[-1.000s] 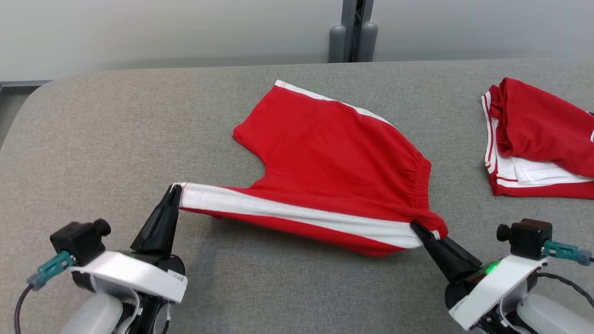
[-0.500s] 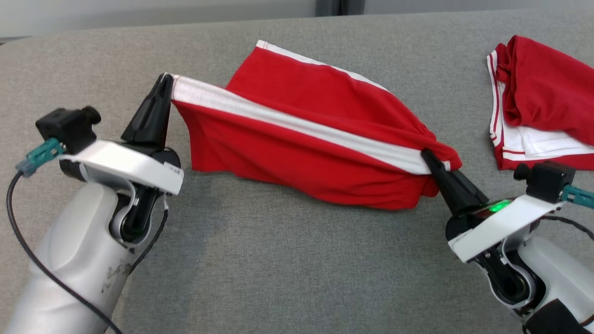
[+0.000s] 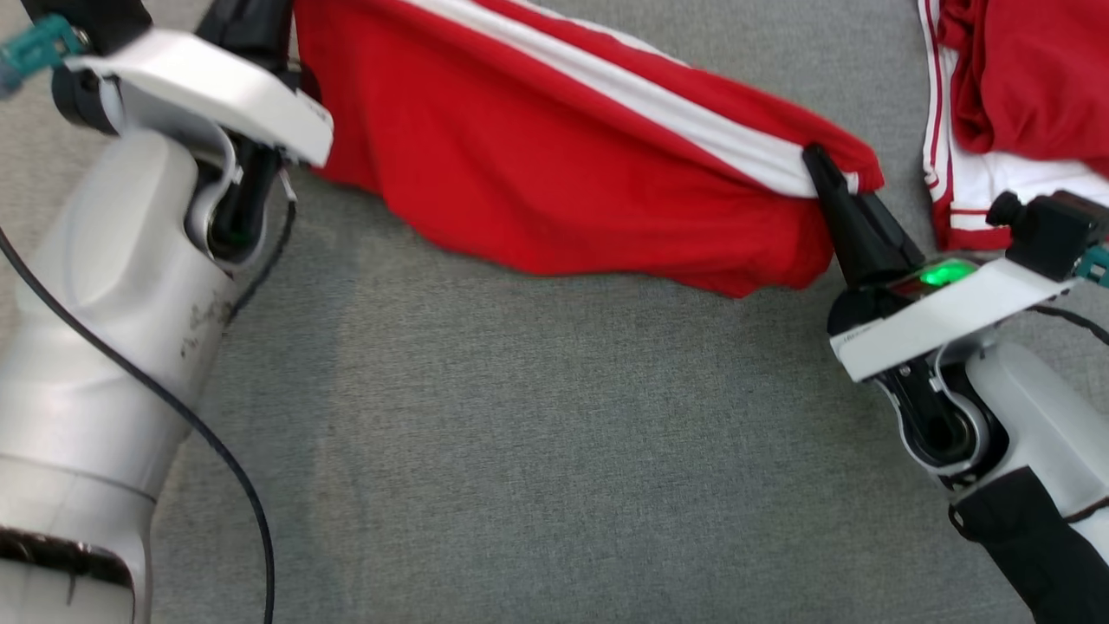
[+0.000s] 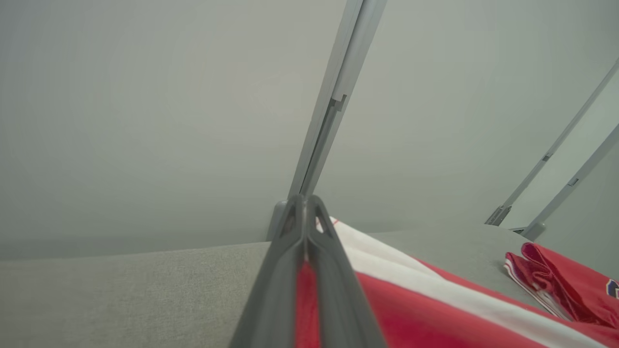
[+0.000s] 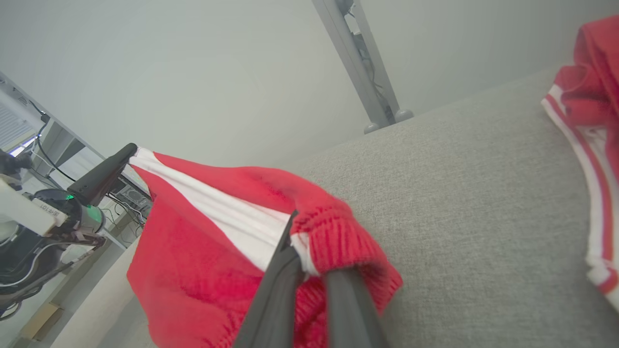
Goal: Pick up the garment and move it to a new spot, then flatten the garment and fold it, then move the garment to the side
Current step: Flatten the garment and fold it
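matt red cloth garment (image 3: 554,165) on rough grey fabric table (image 3: 520,433).

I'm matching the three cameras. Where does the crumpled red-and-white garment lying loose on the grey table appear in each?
Head view: crumpled red-and-white garment, top right corner.
Left wrist view: lower right edge.
Right wrist view: along the right edge.
Shared landmark: the white-striped red shorts, held up beside it.
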Available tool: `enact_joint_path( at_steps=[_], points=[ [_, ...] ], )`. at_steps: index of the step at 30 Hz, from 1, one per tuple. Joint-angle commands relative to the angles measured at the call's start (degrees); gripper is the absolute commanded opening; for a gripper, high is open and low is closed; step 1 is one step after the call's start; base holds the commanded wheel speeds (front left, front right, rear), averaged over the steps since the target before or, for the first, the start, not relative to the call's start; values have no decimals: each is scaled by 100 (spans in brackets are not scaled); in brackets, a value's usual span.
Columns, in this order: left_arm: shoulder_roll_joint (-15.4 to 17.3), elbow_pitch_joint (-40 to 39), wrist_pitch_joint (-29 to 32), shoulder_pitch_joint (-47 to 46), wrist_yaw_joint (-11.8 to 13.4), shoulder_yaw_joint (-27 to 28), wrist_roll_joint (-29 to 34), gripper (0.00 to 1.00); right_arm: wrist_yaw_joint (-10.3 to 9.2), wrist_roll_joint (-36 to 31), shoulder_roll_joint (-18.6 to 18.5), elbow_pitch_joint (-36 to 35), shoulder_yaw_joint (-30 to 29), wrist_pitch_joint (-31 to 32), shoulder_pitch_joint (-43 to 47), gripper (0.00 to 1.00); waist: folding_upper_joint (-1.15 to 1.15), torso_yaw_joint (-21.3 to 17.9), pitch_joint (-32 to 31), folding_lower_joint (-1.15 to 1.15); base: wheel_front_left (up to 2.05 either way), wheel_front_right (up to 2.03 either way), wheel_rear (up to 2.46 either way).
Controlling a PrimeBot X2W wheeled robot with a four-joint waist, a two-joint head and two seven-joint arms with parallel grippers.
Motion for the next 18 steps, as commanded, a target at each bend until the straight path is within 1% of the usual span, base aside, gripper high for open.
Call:
enact_joint_path(
  at_steps=[1, 8, 13, 17, 18],
  points=[
    [35, 84, -22, -143, -5, -7, 15, 0, 0, -64, 14, 59, -49, -1, -83, 0, 0, -115, 199, 0, 0, 0, 0],
    [-72, 723, -22, -767, -6, -172, 65, 0, 0, -235, 255, 227, -61, -1, -415, 0, 0, -262, 583, 0, 0, 0, 0],
    [-114, 1152, -21, -974, -7, -437, -22, 0, 0, -275, 357, 285, -9, -1, -511, 0, 0, -350, 664, 0, 0, 0, 0],
    [-75, 1228, -21, -1021, -7, -613, -149, 0, 0, -296, 435, 309, 39, -1, -581, 0, 0, -443, 680, 0, 0, 0, 0],
    [-53, 1255, -21, -1018, -7, -637, -187, 0, 0, -302, 452, 305, 32, -1, -597, 9, 0, -460, 684, 0, 0, 0, 0]
  ],
)
